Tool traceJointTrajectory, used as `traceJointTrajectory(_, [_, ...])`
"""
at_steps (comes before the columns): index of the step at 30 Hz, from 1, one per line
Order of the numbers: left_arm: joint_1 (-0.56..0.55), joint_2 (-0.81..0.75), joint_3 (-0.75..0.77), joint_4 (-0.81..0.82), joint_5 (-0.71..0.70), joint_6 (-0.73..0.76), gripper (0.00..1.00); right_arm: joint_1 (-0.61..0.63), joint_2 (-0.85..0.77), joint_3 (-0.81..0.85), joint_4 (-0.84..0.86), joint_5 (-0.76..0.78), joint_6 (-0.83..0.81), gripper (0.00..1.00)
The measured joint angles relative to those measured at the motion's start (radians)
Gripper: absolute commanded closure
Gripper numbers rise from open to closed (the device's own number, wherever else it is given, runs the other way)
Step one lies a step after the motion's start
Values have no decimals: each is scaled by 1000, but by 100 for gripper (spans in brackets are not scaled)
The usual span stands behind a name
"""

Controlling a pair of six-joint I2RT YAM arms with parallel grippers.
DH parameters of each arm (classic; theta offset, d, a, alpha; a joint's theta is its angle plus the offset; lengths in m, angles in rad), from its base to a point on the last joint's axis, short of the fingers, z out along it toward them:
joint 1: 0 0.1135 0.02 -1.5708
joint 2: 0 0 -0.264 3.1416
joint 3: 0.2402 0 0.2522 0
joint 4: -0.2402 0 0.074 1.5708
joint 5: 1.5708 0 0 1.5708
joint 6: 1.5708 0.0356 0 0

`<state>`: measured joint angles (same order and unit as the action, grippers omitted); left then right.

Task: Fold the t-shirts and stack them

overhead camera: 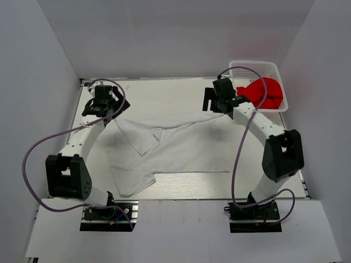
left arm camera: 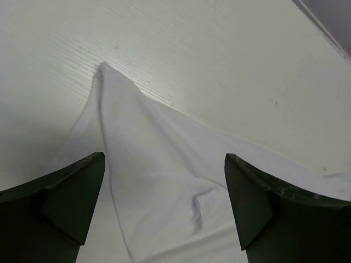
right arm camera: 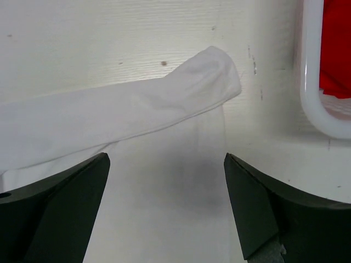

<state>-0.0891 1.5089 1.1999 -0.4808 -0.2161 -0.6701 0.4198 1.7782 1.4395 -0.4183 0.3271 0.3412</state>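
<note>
**Both arms over the white shirt's far corners, jaws wide and empty**

At the near edge of the table [overhead camera: 164,90] the two bases stand side by side. Each arm bends at a raised elbow and reaches away toward the far half of the board.

The white t-shirt [overhead camera: 181,148] lies between the arms, spread roughly flat with creases. One sleeve flap points toward the near left, and a fold runs through its left-hand middle.

The left gripper [left arm camera: 163,159] hangs over the shirt's far left corner. Its fingers [left arm camera: 71,203] are spread wide with nothing held, and the cloth runs to a peak beyond them.

The right gripper [right arm camera: 166,156] hangs by the far right corner, also wide open and empty. A rounded end of the white cloth lies just beyond its fingertips.

Farthest off, in the far right corner, the white lattice basket [overhead camera: 241,64] holds the red t-shirt [overhead camera: 266,93], bunched up inside it.
</note>
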Motion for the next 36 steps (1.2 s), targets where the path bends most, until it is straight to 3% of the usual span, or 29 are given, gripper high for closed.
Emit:
traceJointTrajectory(7, [-39,-146,-309,131,288,-6,0,1,-264,-340,136,-163,76,10])
traceJointTrajectory(11, [-100,-165,-469,140,389,-20,0,4,-314,-503,180,-246,119,10])
traceJointTrajectory(19, [-177,-184,-533,158,406,-40,19,71,-306,-603,237,-332,133,10])
traceJointTrajectory(23, [-207,-119,-529,175,381,-45,30,85,-288,-625,252,-338,135,10])
traceJointTrajectory(25, [-220,-78,-525,174,360,-48,30,86,-281,-642,254,-338,138,10])
traceJointTrajectory(32, [-248,-55,-493,148,278,-56,54,86,-277,-682,259,-338,149,10])
traceJointTrajectory(35, [-256,-39,-463,125,245,-58,78,86,-273,-685,265,-336,150,10])
traceJointTrajectory(36, [-259,-33,-451,119,233,-58,97,86,-273,-685,265,-333,150,10])
